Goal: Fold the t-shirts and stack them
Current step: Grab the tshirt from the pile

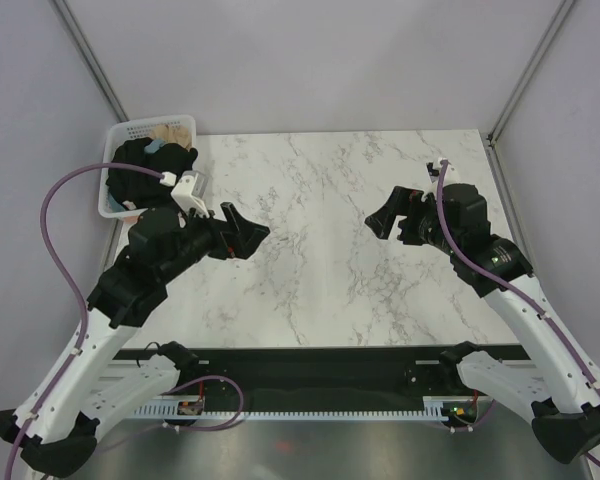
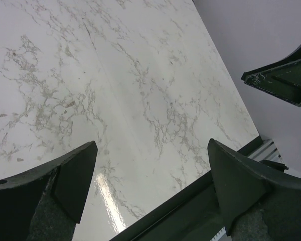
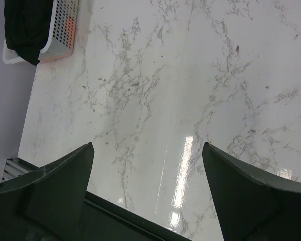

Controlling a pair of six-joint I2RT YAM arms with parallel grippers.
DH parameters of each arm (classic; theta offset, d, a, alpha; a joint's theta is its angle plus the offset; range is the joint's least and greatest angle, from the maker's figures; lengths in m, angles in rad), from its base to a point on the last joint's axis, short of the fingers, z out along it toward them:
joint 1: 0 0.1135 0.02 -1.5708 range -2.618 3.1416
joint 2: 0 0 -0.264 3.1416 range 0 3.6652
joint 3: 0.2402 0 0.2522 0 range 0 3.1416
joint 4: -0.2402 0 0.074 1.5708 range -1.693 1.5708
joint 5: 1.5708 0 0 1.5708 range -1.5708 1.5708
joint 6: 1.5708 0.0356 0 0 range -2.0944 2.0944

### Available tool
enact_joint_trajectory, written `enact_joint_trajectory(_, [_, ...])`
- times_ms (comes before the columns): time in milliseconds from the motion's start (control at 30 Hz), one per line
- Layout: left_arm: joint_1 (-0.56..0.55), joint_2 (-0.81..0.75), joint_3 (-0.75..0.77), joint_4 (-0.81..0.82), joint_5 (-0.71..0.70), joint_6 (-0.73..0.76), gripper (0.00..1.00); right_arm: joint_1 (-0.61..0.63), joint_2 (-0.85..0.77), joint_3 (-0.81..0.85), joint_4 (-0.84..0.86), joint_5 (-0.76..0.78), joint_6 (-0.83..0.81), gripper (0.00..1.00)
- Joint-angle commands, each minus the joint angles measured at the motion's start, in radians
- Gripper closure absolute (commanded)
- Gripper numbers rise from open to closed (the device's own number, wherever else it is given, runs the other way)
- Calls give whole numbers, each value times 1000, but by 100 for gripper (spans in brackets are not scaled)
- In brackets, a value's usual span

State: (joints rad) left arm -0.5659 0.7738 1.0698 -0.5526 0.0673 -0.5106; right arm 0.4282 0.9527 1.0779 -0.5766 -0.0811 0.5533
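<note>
Top external: t-shirts (image 1: 145, 165) heaped in basket (image 1: 108, 197), upper left; left gripper (image 1: 250, 235) and right gripper (image 1: 378, 212) both spread wide, mid-frame.

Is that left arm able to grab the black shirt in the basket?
Probably yes: the black shirt lies uncovered in the basket, close beside that arm, though its open left claw faces away and must turn.

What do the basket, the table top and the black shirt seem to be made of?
Basket: likely white plastic, matte, with slotted walls.
Table top: glossy marble-look slab, perhaps laminate; grey veins and lamp glare.
Black shirt: soft matte fabric; it slumps over the basket's rim.
</note>
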Motion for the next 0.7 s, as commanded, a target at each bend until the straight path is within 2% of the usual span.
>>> enact_joint_trajectory(0, [1,5,-1,5,-34,-32,1,1,-12,36,7,4,-10,2])
enact_joint_trajectory(133, [1,44,-11,3,-64,-60,4,3,-31,27,11,6,-16,2])
enact_joint_trajectory(200, [1,65,-19,2,-122,-63,5,3,-42,22,12,6,-21,2])
enact_joint_trajectory(333, [9,166,21,3,-334,-60,8,3,-65,4,29,-16,-39,2])
enact_joint_trajectory(400, [70,269,82,3,-405,-66,10,1,-77,-9,41,-31,-39,2])
enact_joint_trajectory(433, [105,307,105,3,-371,-66,18,1,-87,-15,44,-43,-35,2])
enact_joint_trajectory(467, [194,343,128,3,-341,-66,24,1,-94,-19,55,-49,-32,2])
enact_joint_trajectory(533, [262,455,192,-1,-328,-81,32,3,-115,-26,61,-58,-33,2])
enact_joint_trajectory(667, [374,558,239,-3,-567,-144,35,3,-155,-38,63,-71,-39,2])
